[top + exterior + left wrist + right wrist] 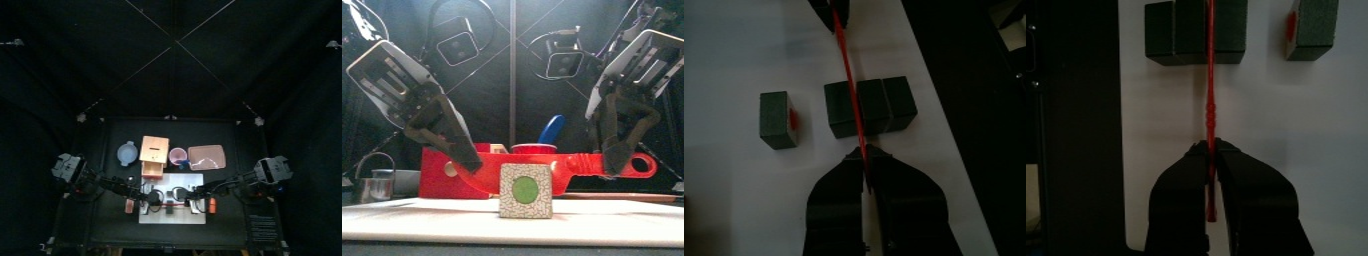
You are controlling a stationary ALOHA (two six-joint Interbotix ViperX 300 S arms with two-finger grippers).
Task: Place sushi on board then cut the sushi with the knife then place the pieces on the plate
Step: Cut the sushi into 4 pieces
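On the far left, the blue-grey bowl (126,153) is sitting clear of the work. The left gripper (865,168) is clamping its jaws tight on one end of the red knife (846,60), which is lying left to right across the sushi roll (885,105) on the white cutting board (738,60) at the near middle of the table. One cut piece (778,120) is standing just apart from the roll, seemingly on its far side. At the other end, the right gripper (1209,150) is pinching the knife's handle with its jaws closed. The pink tray (206,156) is waiting at the far right, with no sushi showing on it. The thin knife is spanning two grips, so uneven downward pressure is likely to bow or twist it, and it may slip from one pinch. The roll is sitting near an edge of the board. A slanted push could therefore slide it off, tip it, or part the blocks at the wrong seam.
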